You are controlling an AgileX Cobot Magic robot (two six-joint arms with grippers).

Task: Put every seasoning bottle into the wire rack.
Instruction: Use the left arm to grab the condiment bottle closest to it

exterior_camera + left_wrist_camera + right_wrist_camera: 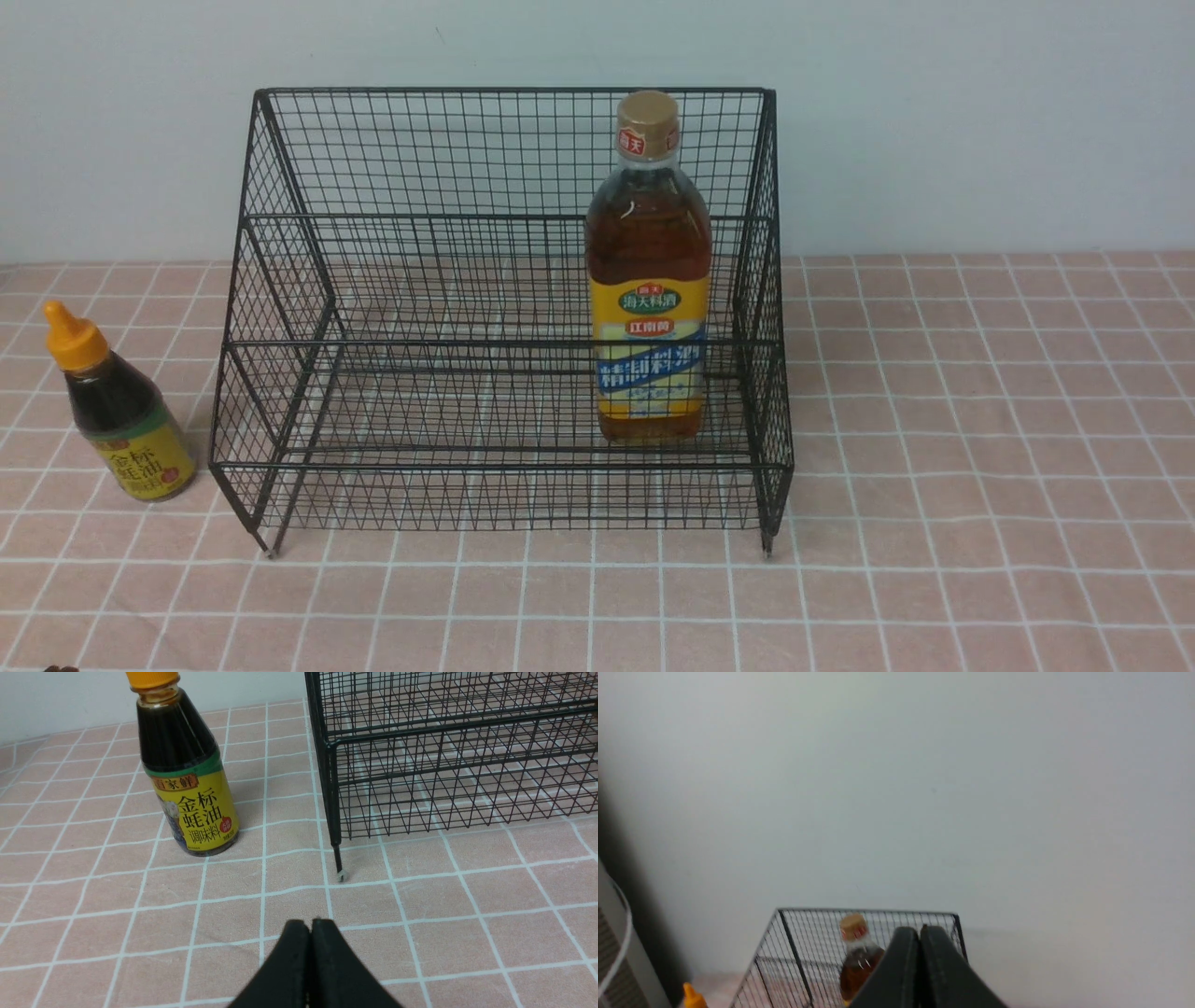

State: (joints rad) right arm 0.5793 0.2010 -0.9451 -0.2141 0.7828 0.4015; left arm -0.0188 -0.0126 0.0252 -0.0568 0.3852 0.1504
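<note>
With the tall bottle [649, 317] standing in the rack [280, 280] and the left gripper [309, 925] and right gripper [920, 931] both closed and empty, the left one should be opening wide before nearing the small bottle [131, 439] at left.

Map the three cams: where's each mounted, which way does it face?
Front: between the arms, facing the wire rack with the tall bottle inside; no arm clearly visible.
Left wrist: low, facing the small dark bottle; shut left gripper shows.
Right wrist: raised, facing the wall; shut right gripper shows.
All share the wire rack.
</note>
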